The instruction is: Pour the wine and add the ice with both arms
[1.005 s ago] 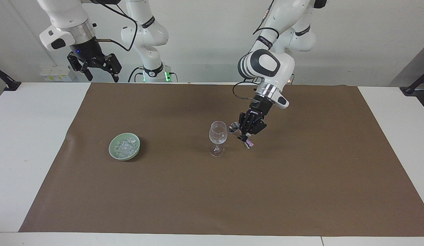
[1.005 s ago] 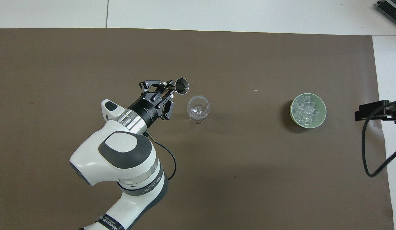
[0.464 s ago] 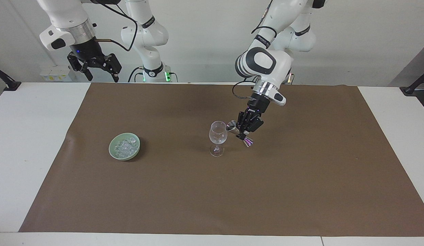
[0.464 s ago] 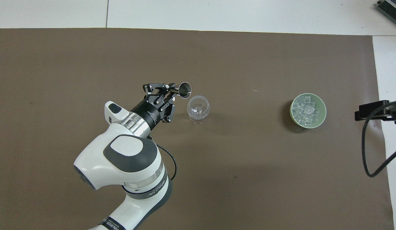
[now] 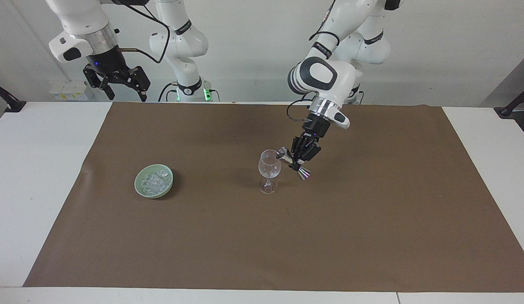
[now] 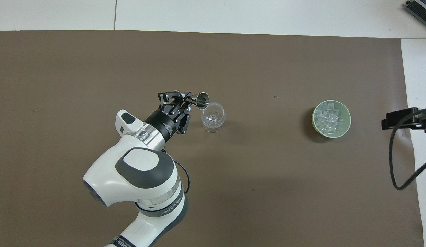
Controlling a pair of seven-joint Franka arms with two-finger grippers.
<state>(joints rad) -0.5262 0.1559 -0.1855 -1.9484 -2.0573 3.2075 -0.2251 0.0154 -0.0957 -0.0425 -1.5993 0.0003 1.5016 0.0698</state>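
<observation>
A clear stemmed wine glass [image 5: 269,165] stands upright mid-mat, also in the overhead view [image 6: 213,116]. My left gripper [image 5: 302,157] is shut on a small metal jigger [image 5: 292,161], tilted so that its mouth is at the glass rim; from above the gripper [image 6: 180,101] holds the jigger [image 6: 201,100] at the rim. The ice [image 5: 154,181] is a glittering heap in a green bowl [image 5: 137,185] toward the right arm's end, also seen from above [image 6: 329,119]. My right gripper [image 5: 118,86] waits open and empty, raised over the table edge by its base.
A brown mat [image 5: 371,211] covers most of the white table [image 5: 42,169]. The right arm's black cable [image 6: 394,161] hangs over the table's edge near the bowl [image 6: 314,118]. A black clamp [image 5: 511,105] sits at the table corner.
My left gripper has moved the jigger toward the glass and tipped it, from beside the glass to its rim. The right arm, the glass and the bowl have not moved.
</observation>
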